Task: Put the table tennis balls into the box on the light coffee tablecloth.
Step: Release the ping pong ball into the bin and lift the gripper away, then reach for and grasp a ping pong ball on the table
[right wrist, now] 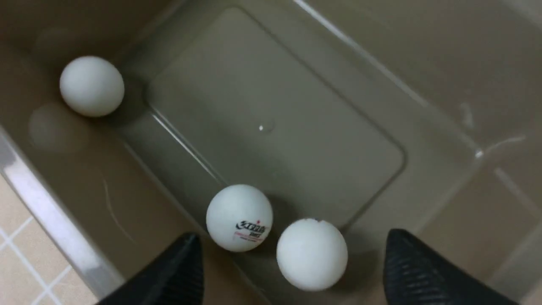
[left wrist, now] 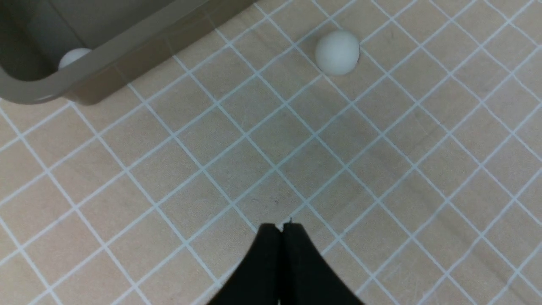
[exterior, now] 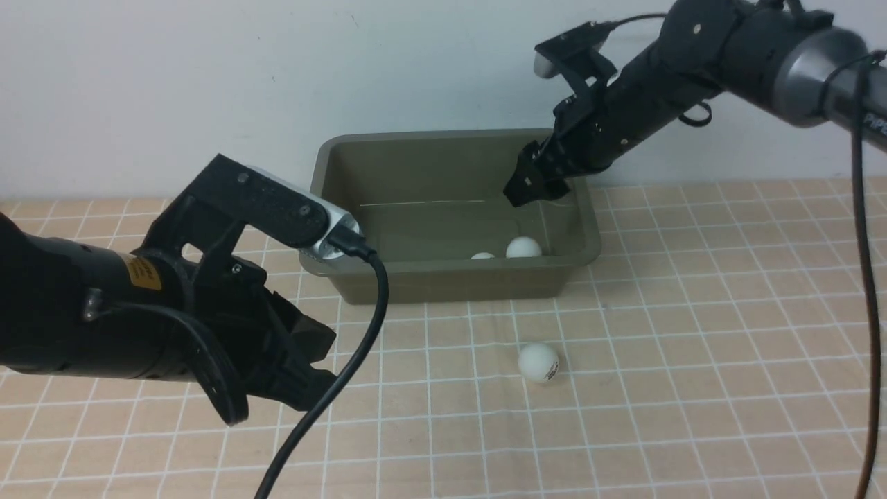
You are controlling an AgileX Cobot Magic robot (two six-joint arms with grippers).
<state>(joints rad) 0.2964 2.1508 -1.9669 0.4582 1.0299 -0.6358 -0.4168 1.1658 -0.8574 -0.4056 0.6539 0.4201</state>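
While cable (exterior: 380,294) crosses box (exterior: 471,281), 1 ball (exterior: 538,362) outside

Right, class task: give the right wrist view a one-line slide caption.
Open black right gripper over the olive-green plastic box, three matte white table tennis balls inside.

Matte black left arm (exterior: 69,326): yellow sticker (exterior: 142,272), silver camera block (exterior: 331,239), thick black cable (exterior: 380,291). Black right arm (exterior: 637,90), grey metal sleeve (exterior: 807,69), thin cable (exterior: 859,208), white lettering (exterior: 875,125).
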